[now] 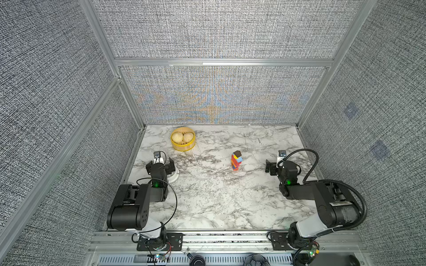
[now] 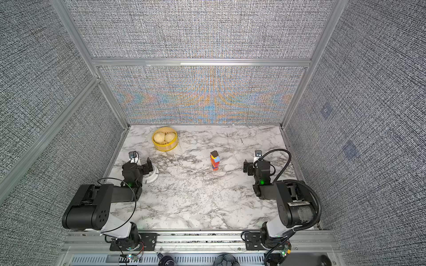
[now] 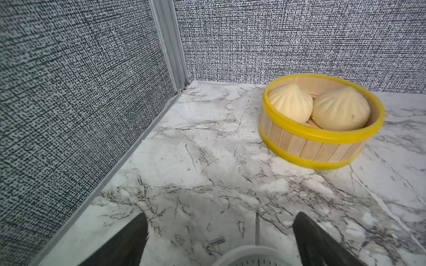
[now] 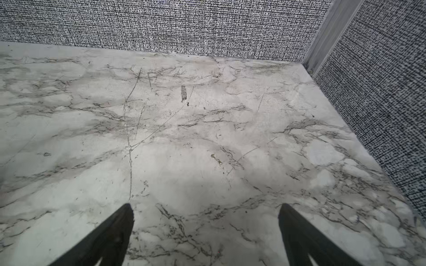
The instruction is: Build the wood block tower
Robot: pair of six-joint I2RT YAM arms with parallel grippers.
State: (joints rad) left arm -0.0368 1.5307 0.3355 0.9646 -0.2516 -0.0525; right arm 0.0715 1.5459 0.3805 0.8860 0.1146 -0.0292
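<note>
Seemingly at the last step: tower (image 1: 237, 161) upright on the surface (image 1: 219, 207), right of centre in both top views, dark brown block (image 1: 237, 153) on top, well apart from both arms; no loose pieces in sight; left hand (image 3: 220, 221) spread wide and empty above the white clock (image 1: 174, 176), near the basket of buns (image 1: 184, 147); right hand (image 4: 205, 208) spread wide, empty, over bare marble; next, likely only a retreat without brushing the stack; no brand or label legible; clock dial marks too small to read.

The desk (image 1: 207, 202) lies bare across the lower centre. The tower (image 1: 237, 160) stands mid-frame; the basket (image 1: 183, 147) and clock (image 1: 174, 176) block the left side.
</note>
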